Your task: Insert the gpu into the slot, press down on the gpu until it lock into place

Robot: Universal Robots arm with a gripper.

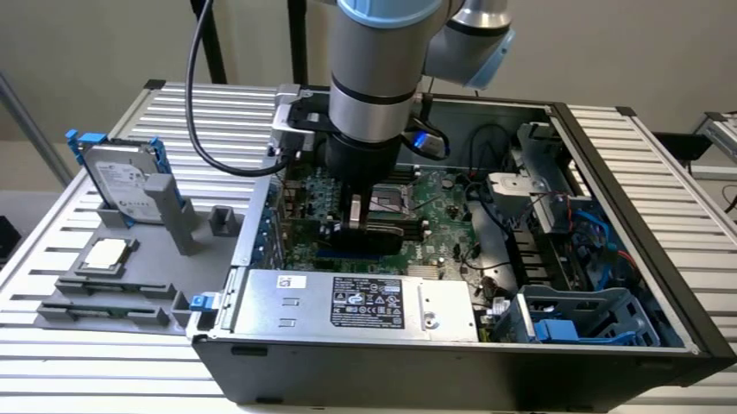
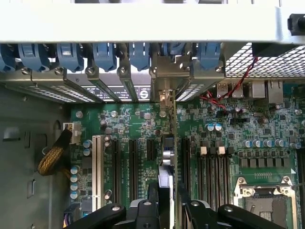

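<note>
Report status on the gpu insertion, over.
gripper shut on gpu, down inside the case. gpu upright at the slot; seating cannot be told. Silver power supply box nearby, not touching.

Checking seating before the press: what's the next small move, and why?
Probably ease the gpu straight down: the end effector grips it upright, in line over the slot, bracket at the rear panel. Seating can't be told.
</note>
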